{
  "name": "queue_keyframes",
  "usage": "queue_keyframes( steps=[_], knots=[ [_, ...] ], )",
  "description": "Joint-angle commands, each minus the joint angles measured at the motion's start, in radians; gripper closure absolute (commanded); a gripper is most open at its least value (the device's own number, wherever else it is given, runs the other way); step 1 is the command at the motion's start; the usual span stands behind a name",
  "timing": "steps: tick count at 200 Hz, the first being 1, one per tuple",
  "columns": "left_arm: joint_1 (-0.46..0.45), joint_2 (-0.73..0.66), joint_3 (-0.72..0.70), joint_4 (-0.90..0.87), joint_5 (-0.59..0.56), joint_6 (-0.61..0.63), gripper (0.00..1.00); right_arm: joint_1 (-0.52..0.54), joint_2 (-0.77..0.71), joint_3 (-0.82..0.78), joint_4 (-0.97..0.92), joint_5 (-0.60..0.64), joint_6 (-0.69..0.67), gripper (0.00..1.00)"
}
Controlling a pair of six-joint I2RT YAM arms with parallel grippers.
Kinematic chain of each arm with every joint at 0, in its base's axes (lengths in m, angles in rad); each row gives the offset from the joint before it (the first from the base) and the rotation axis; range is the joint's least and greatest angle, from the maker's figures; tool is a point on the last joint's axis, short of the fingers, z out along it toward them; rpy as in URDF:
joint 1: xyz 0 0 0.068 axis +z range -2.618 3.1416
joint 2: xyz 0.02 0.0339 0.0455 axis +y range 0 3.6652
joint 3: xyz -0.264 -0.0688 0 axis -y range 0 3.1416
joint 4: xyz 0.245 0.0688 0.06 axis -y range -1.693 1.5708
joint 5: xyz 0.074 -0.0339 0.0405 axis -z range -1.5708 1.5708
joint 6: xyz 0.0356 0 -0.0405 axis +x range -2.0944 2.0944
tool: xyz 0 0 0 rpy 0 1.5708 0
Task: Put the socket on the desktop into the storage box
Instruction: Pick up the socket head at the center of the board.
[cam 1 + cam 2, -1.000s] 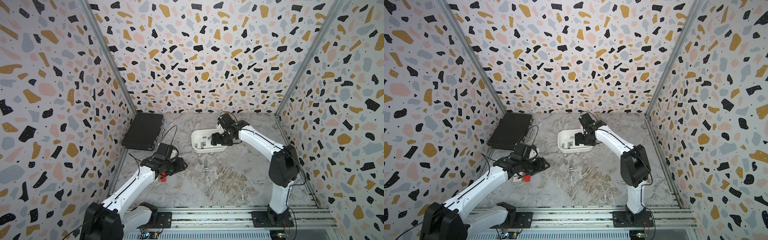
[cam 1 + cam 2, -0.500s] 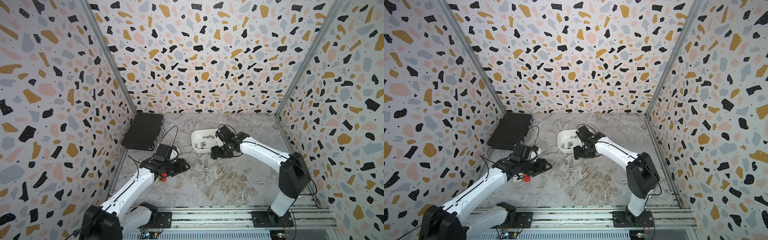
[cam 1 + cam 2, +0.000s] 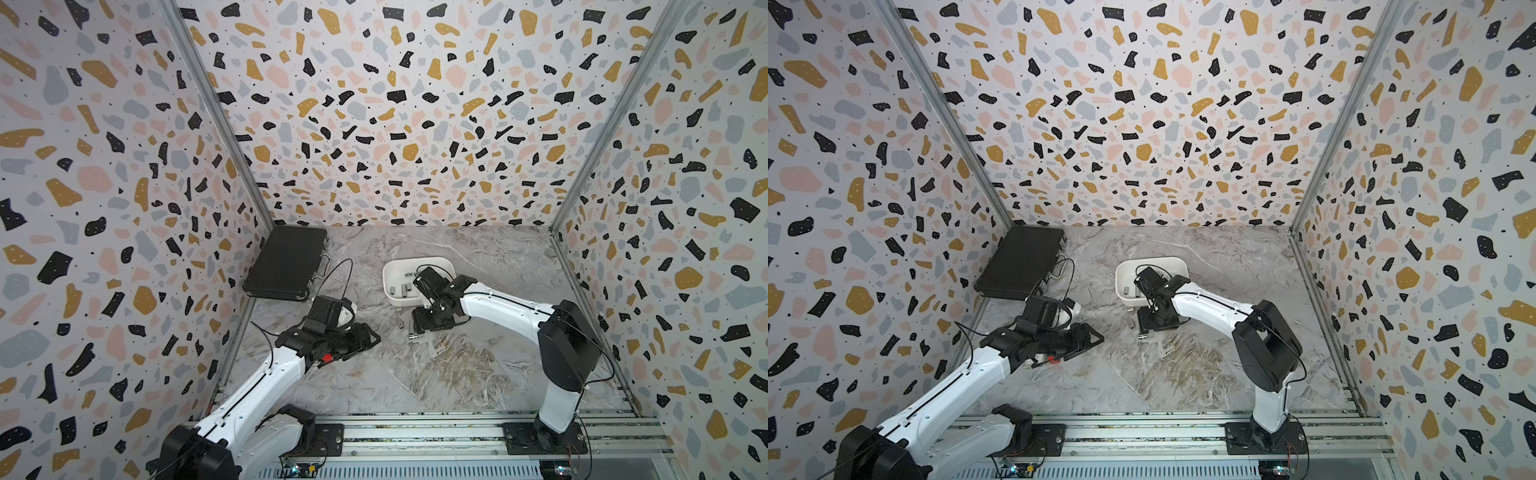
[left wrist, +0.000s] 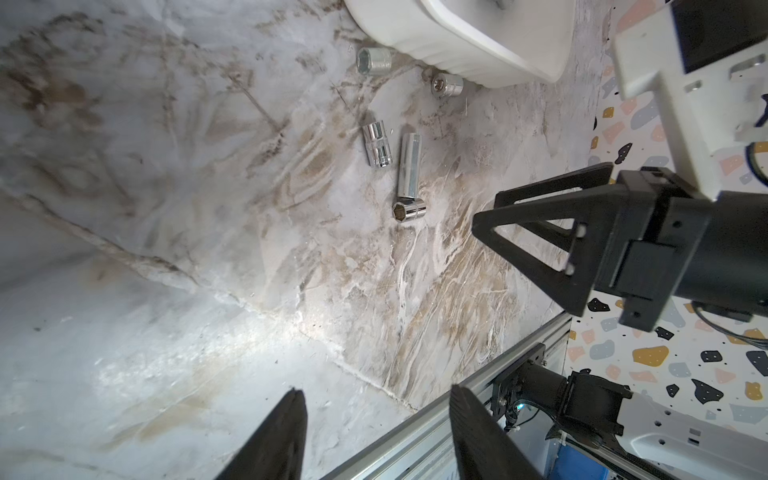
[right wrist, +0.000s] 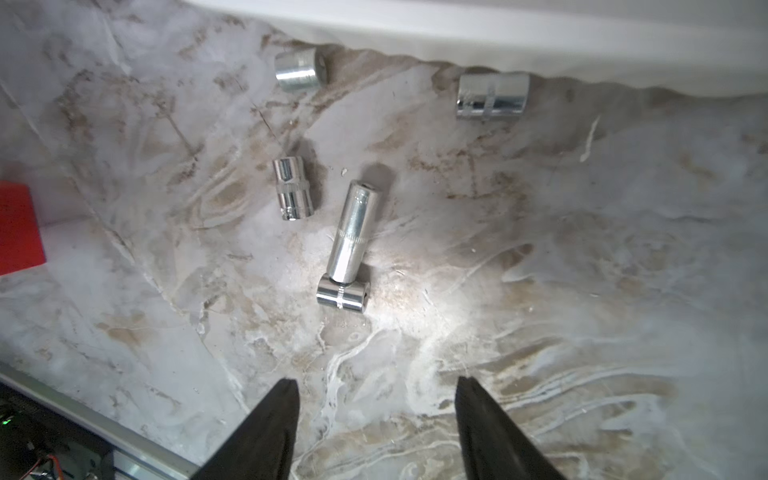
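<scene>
I see the sockets (image 5: 292,193) as shiny chrome cylinders lying on the worktop (image 5: 582,270), just beside the white storage box (image 5: 457,16). I count five: one long socket (image 5: 352,232) and four short. My right tool (image 5: 376,380) and left tool (image 4: 377,388) both stand released, empty.

Desktop (image 3: 457,374), grey marble-patterned. Bears: white storage box (image 3: 389,286); black case (image 3: 286,262) by the left wall; five loose chrome sockets lying flat: long socket (image 5: 353,232) touching end socket (image 5: 343,296); lone socket (image 5: 292,193) beside; two box-side sockets (image 5: 492,96) near the box wall.
</scene>
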Motion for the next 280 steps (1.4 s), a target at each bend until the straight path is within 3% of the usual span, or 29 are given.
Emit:
queue_keyframes(
  steps=[1, 113, 280],
  knots=[
    [-0.001, -0.02, -0.01, 0.026, 0.013, -0.005, 0.41, 0.02, 0.021, 0.065, -0.046, 0.035, 0.022, 0.36],
    [0.007, -0.032, -0.019, 0.025, 0.014, -0.01, 0.41, 0.06, 0.189, 0.22, -0.128, 0.06, 0.028, 0.41],
    [0.014, -0.025, -0.024, 0.028, 0.011, -0.009, 0.41, 0.08, 0.281, 0.266, -0.157, 0.072, 0.031, 0.52]
  ],
)
